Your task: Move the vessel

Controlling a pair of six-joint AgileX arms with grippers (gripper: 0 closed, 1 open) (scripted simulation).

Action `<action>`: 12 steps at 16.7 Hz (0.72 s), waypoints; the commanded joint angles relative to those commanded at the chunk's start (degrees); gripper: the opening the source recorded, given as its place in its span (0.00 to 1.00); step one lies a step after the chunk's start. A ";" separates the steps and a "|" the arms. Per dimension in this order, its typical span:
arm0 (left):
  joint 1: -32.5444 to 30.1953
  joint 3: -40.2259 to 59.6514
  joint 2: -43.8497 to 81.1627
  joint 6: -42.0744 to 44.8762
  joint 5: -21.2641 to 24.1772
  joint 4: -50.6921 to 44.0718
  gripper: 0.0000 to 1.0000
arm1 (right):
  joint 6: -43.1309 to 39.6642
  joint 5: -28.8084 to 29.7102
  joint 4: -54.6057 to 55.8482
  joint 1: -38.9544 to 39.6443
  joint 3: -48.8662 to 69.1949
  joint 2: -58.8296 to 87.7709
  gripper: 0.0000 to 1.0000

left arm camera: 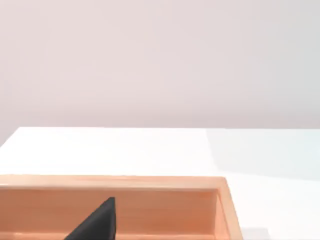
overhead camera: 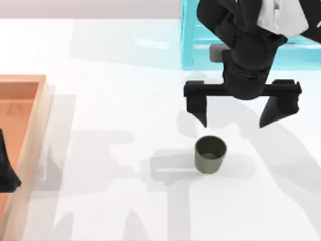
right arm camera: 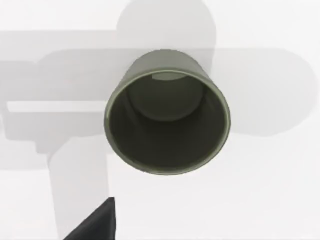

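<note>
right fingers: two dark fingers [overhead camera: 201, 111] spread wide apart, nothing between them, tips pointing down at the table.
right gripper: my right gripper [overhead camera: 235, 120] hangs above the white table [overhead camera: 125, 150], right of centre, just on the far side of the cup. No contact with it.
right wrist view: looks almost straight down into the cup [right arm camera: 167, 112]; open mouth, round rim and flat bottom inside are visible, interior holds nothing. One dark fingertip [right arm camera: 95, 222] pokes in at the frame edge, apart from the cup.
cup: small dark olive-grey cup [overhead camera: 210, 154], no handle, slightly tapered, matte. Standing upright on the table, mouth up, right of centre, nearer than my right fingers. Its shadow falls to its left on the tabletop.
right arm: black arm body [overhead camera: 248, 55] comes in from the far right side, over a light blue translucent box [overhead camera: 200, 42] at the far edge of the table.
left gripper: my left gripper [overhead camera: 6, 173] sits at the far left edge, over the wooden tray; can't tell whether its fingers are open or closed. Parked, well apart from the cup.
left wrist view: one dark fingertip [left arm camera: 97, 222] above the tray interior, tray wall [left arm camera: 125, 182] behind it, white table and pale back wall beyond.
wooden tray: large light-wood tray [overhead camera: 37, 120] with raised rim on the left side of the table, well apart from the cup.
</note>
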 joint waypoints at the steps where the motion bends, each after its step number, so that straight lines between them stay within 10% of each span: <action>1: 0.00 0.00 0.00 0.00 0.00 0.00 1.00 | -0.06 -0.01 0.13 -0.29 -0.15 -0.13 1.00; 12: 0.00 0.00 0.00 0.00 0.00 0.00 1.00 | 0.23 0.03 20.31 0.17 -16.05 4.13 1.00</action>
